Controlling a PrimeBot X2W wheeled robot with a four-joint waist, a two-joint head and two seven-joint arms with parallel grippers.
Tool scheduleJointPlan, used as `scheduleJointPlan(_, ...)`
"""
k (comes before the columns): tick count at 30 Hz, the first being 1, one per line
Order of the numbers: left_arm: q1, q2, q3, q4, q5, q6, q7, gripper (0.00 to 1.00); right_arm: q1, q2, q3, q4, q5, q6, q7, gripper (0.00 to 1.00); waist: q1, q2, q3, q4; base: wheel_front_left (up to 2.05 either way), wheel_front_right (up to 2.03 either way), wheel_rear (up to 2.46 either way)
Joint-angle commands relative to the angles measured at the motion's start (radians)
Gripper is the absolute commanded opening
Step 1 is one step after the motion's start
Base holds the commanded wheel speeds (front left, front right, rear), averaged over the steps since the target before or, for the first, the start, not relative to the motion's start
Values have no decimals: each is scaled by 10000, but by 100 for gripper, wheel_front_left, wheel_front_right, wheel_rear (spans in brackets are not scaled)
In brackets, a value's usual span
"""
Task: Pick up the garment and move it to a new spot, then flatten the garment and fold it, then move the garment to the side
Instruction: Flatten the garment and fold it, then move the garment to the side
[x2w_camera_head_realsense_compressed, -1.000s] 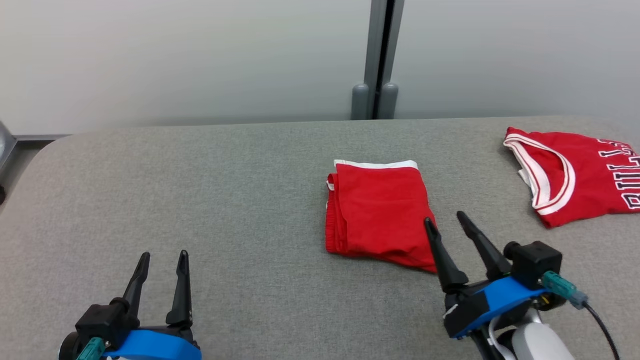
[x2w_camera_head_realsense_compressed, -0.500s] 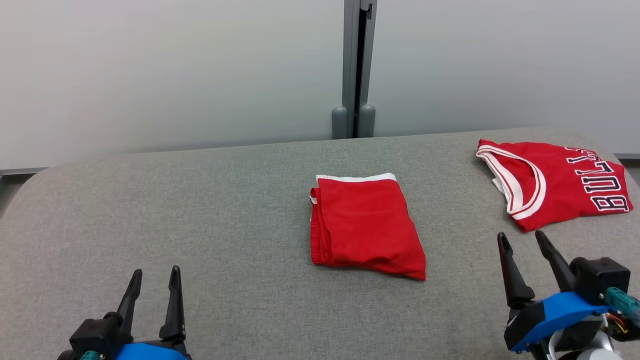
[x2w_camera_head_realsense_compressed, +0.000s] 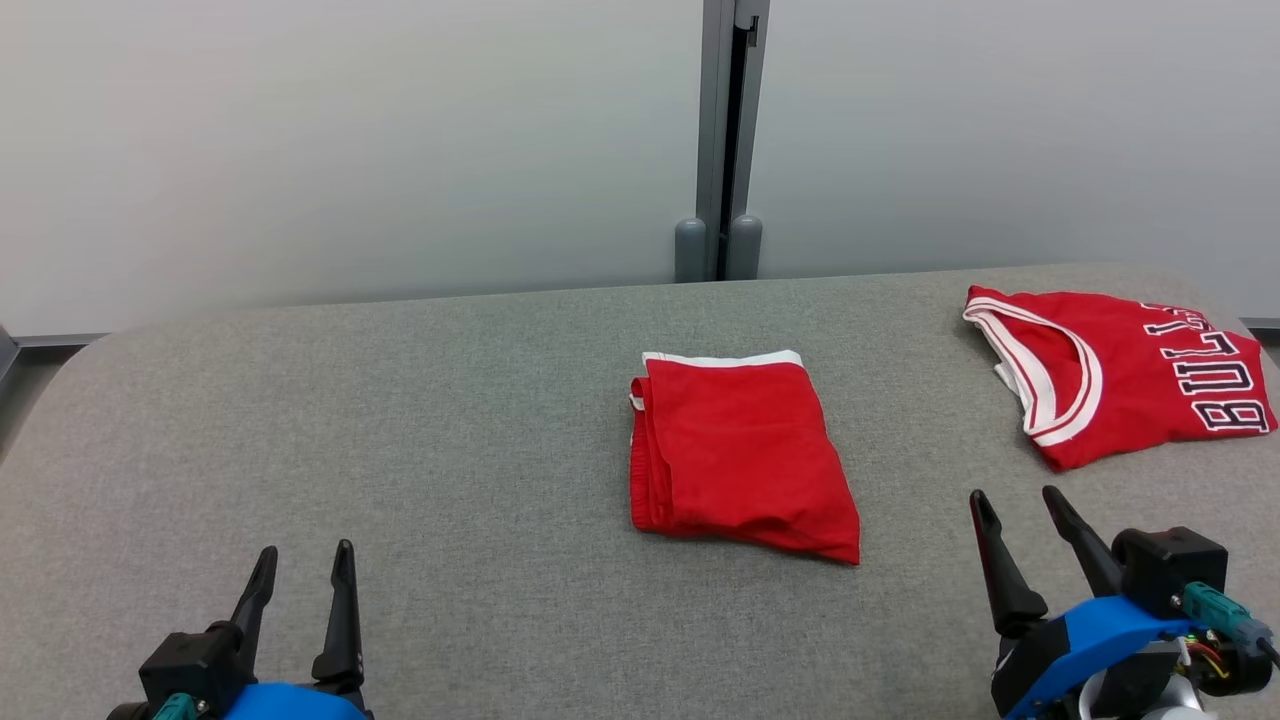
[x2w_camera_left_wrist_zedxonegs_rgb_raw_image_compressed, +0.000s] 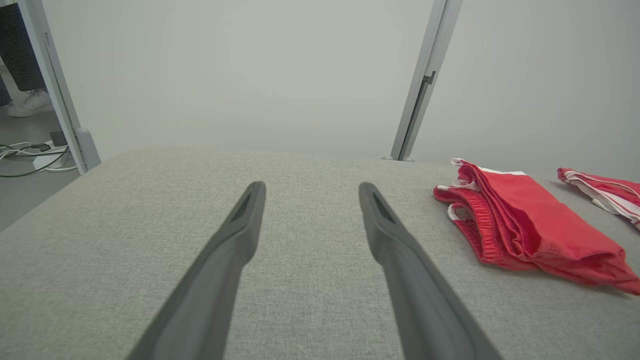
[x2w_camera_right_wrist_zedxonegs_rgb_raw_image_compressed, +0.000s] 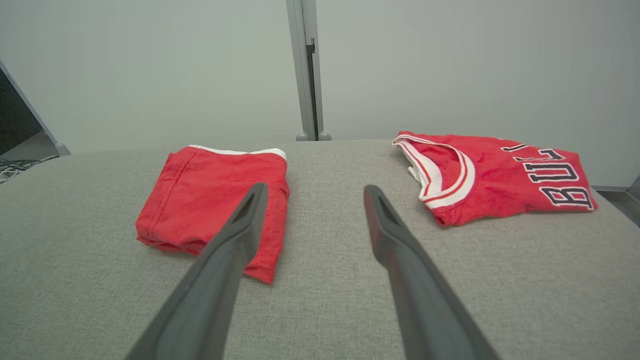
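A red garment (x2w_camera_head_realsense_compressed: 740, 455) with a white waistband lies folded in a neat rectangle at the middle of the grey padded table (x2w_camera_head_realsense_compressed: 450, 400); it also shows in the left wrist view (x2w_camera_left_wrist_zedxonegs_rgb_raw_image_compressed: 525, 220) and the right wrist view (x2w_camera_right_wrist_zedxonegs_rgb_raw_image_compressed: 210, 200). My right gripper (x2w_camera_head_realsense_compressed: 1013, 493) hovers open and empty near the front edge, to the right of the garment's near corner and apart from it; its own view shows the spread fingers (x2w_camera_right_wrist_zedxonegs_rgb_raw_image_compressed: 315, 187). My left gripper (x2w_camera_head_realsense_compressed: 305, 548) is open and empty at the front left, far from the cloth, fingers wide (x2w_camera_left_wrist_zedxonegs_rgb_raw_image_compressed: 311, 186).
A folded red jersey (x2w_camera_head_realsense_compressed: 1130, 375) with white trim and dark letters lies at the table's far right (x2w_camera_right_wrist_zedxonegs_rgb_raw_image_compressed: 500, 175). A grey post (x2w_camera_head_realsense_compressed: 725, 140) rises behind the table against a pale wall. Cables (x2w_camera_left_wrist_zedxonegs_rgb_raw_image_compressed: 30, 155) and a person's shoe (x2w_camera_left_wrist_zedxonegs_rgb_raw_image_compressed: 30, 102) are on the floor at left.
My right gripper has drawn back from the folded garment's near right corner towards the front right. The head camera has shifted a little. The left gripper and both cloths stay put.
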Motion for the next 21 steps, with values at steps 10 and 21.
scheduleJointPlan(10, -92, 20, -74, -360, -90, 166, 150, 100, 64, -2, -14, -37, -62, 1, 54, 100, 0, -1, 89, 16, 0, 0, 0)
scheduleJointPlan(21, -268, 42, -227, -563, -148, 196, 198, 100, -255, 24, 20, 209, 114, 1, 322, 100, 0, -1, 337, 269, 0, 0, 0)
